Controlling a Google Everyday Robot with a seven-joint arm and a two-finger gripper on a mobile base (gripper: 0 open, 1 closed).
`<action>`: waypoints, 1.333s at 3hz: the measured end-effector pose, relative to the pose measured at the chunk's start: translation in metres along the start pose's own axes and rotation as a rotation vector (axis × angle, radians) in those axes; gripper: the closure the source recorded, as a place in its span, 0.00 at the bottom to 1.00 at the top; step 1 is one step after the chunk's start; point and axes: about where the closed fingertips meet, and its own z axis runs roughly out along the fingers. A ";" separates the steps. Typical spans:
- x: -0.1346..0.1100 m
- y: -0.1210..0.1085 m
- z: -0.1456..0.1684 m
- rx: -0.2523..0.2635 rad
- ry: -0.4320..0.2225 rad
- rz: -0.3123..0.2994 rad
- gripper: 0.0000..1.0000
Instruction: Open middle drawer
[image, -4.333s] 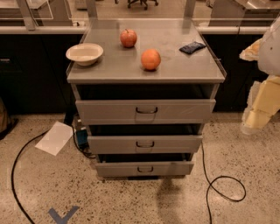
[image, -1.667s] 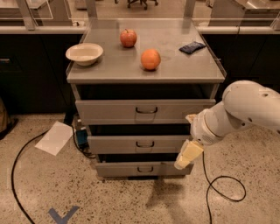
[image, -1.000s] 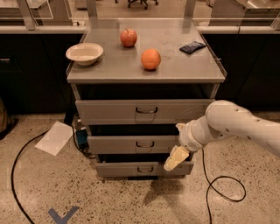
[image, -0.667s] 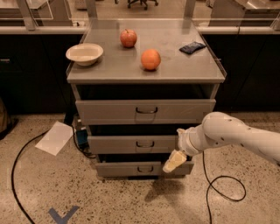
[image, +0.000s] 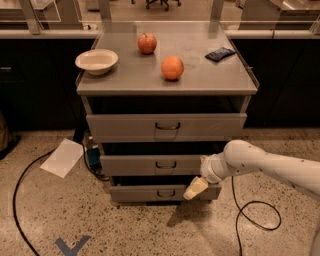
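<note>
Cabinet: a grey metal cabinet (image: 125, 86) with three drawers stood on a speckled floor (image: 150, 230), in front of dark counters.
Middle drawer: the middle drawer (image: 135, 165) was the second of the three, between the upper drawer (image: 120, 127) and the lowest drawer (image: 140, 193). Only its flat grey front showed, with a dark gap above it. Its right end was covered by the arm.
Handle: a small dark pull handle (image: 165, 164) sat in the centre of the middle front, with nothing holding it.
Gripper: the cream gripper (image: 194, 189) was low at the right side of the cabinet, pointing down and to the left. It lay in front of the right part of the lowest drawer, just under the right end of the middle drawer and to the right of the handle. Whether it touched a front could not be told.
Gripper state: fully open.
Arm: the white arm (image: 265, 162) came in from the right edge, and its wrist was before the middle drawer's right end.
On top: a white bowl (image: 96, 61) at the left, a red apple (image: 147, 43) toward the back, an orange (image: 172, 68) near the centre, and a dark flat packet (image: 220, 53) at the right rear, all apart from each other.
Floor: a white sheet of paper (image: 62, 157) lay left of the cabinet, a black cable (image: 252, 207) looped at the right, and a blue mark (image: 72, 246) was near the lower edge.
</note>
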 end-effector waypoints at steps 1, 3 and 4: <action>0.000 0.000 0.000 0.000 0.000 0.000 0.00; -0.003 -0.023 0.032 -0.035 -0.020 -0.019 0.00; -0.012 -0.051 0.056 -0.069 -0.033 -0.026 0.00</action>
